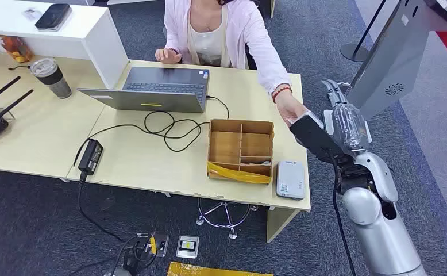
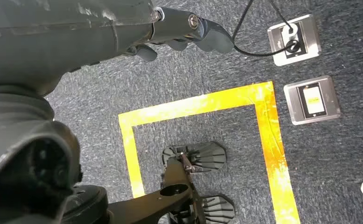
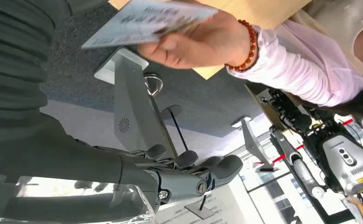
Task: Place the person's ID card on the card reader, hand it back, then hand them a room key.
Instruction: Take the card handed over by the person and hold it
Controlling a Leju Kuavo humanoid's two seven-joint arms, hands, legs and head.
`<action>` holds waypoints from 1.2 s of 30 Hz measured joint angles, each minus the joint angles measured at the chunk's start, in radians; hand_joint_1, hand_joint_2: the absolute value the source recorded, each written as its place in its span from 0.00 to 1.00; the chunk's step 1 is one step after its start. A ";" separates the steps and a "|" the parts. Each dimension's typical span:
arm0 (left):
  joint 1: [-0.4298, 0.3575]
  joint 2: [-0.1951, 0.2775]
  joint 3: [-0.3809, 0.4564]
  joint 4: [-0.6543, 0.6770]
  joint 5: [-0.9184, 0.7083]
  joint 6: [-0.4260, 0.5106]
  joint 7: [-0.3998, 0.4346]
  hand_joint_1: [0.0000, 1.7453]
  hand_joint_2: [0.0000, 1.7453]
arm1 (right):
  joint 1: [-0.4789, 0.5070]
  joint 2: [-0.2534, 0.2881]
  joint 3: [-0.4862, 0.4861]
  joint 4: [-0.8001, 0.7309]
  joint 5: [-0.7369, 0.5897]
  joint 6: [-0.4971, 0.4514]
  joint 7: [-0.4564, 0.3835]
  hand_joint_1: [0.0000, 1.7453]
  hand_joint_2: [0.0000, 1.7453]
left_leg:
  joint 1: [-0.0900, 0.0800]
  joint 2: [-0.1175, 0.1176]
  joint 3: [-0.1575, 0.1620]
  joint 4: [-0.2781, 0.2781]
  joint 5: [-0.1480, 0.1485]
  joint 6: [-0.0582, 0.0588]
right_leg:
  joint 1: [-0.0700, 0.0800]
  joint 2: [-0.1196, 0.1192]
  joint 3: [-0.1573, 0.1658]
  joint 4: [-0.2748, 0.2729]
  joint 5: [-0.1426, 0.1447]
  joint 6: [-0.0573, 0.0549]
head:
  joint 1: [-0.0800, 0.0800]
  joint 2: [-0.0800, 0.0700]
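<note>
The right hand [image 3: 189,175], fingers extended and holding nothing, is waiting just beside the ID card [image 3: 144,21] that the person's hand [image 3: 198,39] is offering flat.

Right arm's up and stretched forward at about 2 o'clock, right hand [image 1: 337,100] out flat with fingers [image 3: 217,169] loosely extended, nothing in it. Left arm just hangs, left hand [image 2: 189,32] pointing at the floor, fingers curled a bit, empty.

Office reception desk [image 1: 152,167], open laptop [image 1: 152,89], card reader [image 1: 291,179], grey carpet [image 1: 31,218], floor sockets [image 2: 311,99]
</note>
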 joint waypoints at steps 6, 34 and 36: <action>-0.003 -0.006 -0.003 0.000 -0.009 -0.001 0.009 0.00 0.00 | -0.017 0.012 0.024 0.052 0.018 -0.024 0.006 0.00 1.00 | 0.000 0.000 0.000 0.000 0.000 0.000 | 0.000 0.000 0.000 0.000 0.000 0.000 | 0.000 0.000; -0.016 -0.007 -0.022 0.000 -0.030 0.005 0.011 0.00 0.00 | -0.030 0.012 0.056 0.135 -0.005 -0.065 0.003 1.00 1.00 | 0.000 0.000 0.000 0.000 0.000 0.000 | 0.000 0.001 -0.001 0.000 0.000 0.000 | 0.000 0.000; -0.016 -0.007 -0.022 0.000 -0.032 0.007 0.011 0.00 0.00 | -0.030 0.012 0.056 0.133 -0.028 -0.064 -0.001 1.00 1.00 | 0.000 0.000 0.000 0.000 0.000 0.000 | 0.000 0.001 -0.001 0.000 0.000 0.000 | 0.000 0.000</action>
